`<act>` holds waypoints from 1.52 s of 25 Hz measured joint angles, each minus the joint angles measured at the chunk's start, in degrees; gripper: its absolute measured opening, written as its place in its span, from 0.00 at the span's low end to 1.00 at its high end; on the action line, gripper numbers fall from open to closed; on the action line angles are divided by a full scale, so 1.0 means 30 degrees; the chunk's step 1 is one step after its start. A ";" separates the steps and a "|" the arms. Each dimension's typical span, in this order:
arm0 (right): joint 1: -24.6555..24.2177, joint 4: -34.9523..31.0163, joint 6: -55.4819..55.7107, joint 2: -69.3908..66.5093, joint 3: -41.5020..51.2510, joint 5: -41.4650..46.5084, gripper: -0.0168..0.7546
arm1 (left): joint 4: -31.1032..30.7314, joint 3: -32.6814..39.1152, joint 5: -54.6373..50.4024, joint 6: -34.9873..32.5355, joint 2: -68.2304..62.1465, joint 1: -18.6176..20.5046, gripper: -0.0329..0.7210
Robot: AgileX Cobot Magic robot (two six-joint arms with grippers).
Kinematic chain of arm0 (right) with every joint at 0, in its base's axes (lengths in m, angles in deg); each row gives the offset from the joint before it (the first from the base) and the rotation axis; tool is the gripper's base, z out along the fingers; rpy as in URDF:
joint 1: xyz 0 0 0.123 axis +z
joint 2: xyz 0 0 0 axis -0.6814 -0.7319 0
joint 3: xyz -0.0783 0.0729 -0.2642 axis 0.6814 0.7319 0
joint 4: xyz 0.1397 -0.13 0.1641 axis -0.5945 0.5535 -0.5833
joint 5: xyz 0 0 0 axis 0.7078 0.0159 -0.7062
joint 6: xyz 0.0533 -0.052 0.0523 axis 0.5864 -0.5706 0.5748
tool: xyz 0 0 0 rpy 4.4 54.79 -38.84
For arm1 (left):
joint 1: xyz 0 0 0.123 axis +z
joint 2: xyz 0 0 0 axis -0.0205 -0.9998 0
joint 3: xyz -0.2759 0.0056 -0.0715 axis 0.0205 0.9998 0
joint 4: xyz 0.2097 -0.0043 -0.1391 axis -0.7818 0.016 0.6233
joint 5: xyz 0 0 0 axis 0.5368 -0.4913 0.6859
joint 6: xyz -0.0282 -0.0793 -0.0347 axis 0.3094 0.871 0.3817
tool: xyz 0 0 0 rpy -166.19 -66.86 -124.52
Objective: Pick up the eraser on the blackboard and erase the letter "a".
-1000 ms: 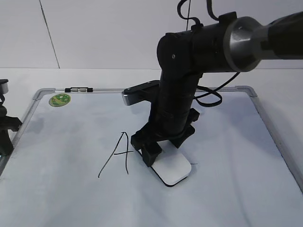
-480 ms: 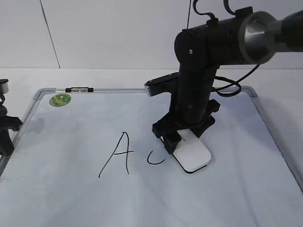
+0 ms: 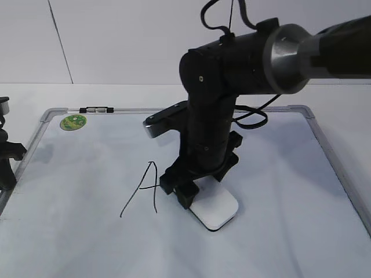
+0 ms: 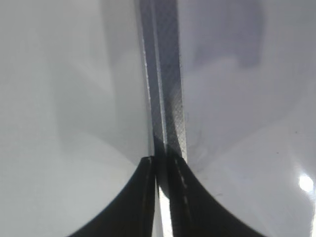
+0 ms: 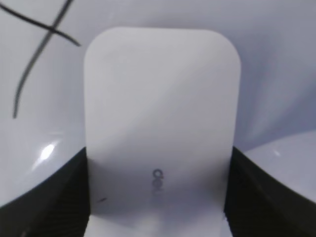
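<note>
My right gripper (image 3: 197, 188) is shut on the white eraser (image 3: 215, 205) and presses it flat on the whiteboard (image 3: 278, 231), just right of the capital "A" (image 3: 142, 188). In the right wrist view the eraser (image 5: 160, 113) fills the space between both fingers, with strokes of the "A" (image 5: 37, 44) at the upper left. The letter "a" is hidden under the eraser and gripper. My left gripper (image 4: 163, 170) is shut and empty over the board's grey frame (image 4: 165, 89); in the exterior view it sits at the far left edge (image 3: 6, 165).
A green round sticker (image 3: 73, 122) sits at the board's back left corner, next to a small black clip (image 3: 97, 109) on the frame. The right arm's big black body (image 3: 214, 98) stands over the board's middle. White table surrounds the board.
The right gripper slid the eraser to the right, uncovering a partly wiped curved stroke, then back left over that spot. The left arm has not moved.
</note>
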 joint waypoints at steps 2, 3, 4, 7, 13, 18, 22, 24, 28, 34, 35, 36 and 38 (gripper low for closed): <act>0.0664 -0.0034 0.0000 0.0000 0.0000 0.0187 0.74 | 0.0000 0.0000 0.0000 0.0000 0.0000 0.0000 0.11; 0.0878 -0.0035 -0.0009 0.0000 0.0000 0.0257 0.74 | 0.0000 0.0000 0.0000 0.0000 0.0000 0.0000 0.11; 0.0952 -0.0035 -0.0009 0.0000 0.0000 0.0267 0.74 | 0.0000 0.0000 0.0000 0.0000 0.0000 0.0000 0.11; 0.0999 0.0046 -0.0009 0.0000 0.0000 0.0267 0.74 | 0.0000 0.0000 0.0000 0.0000 0.0000 0.0000 0.11; 0.0808 0.0234 0.0242 0.0000 0.0034 0.0398 0.74 | 0.0000 0.0000 0.0000 0.0000 0.0000 0.0000 0.11; 0.0765 0.0301 0.0361 0.1042 0.1677 0.0227 0.74 | 0.0028 0.0000 0.0000 0.0000 0.0000 0.0076 0.11; 0.0765 0.0690 0.0690 0.2250 0.3676 -0.0473 0.74 | 0.0140 0.0000 0.0000 0.0000 0.0000 0.0109 0.11; 0.0765 0.0730 0.0734 0.2468 0.3959 -0.0804 0.74 | 0.0140 0.0000 -0.0035 0.0000 0.0000 0.0109 0.11; 0.0765 0.0771 0.0770 0.2506 0.4038 -0.1694 0.74 | 0.0152 0.0000 -0.0035 0.0000 0.0000 0.0109 0.11; 0.0728 0.1000 0.0770 0.2430 0.4038 -0.3404 0.74 | 0.0152 0.0000 -0.0035 0.0000 0.0000 0.0109 0.11; 0.0728 0.1145 0.0804 0.2388 0.4038 -0.3662 0.74 | 0.0152 0.0000 -0.0035 0.0000 0.0000 0.0109 0.11; 0.0685 0.1336 0.0880 0.2379 0.4038 -0.3995 0.74 | 0.0152 0.0000 -0.0035 0.0000 0.0000 0.0109 0.11; 0.0447 0.1769 0.1345 0.2349 0.4038 -0.4500 0.74 | 0.0184 0.0000 -0.0035 0.0000 0.0000 0.0109 0.11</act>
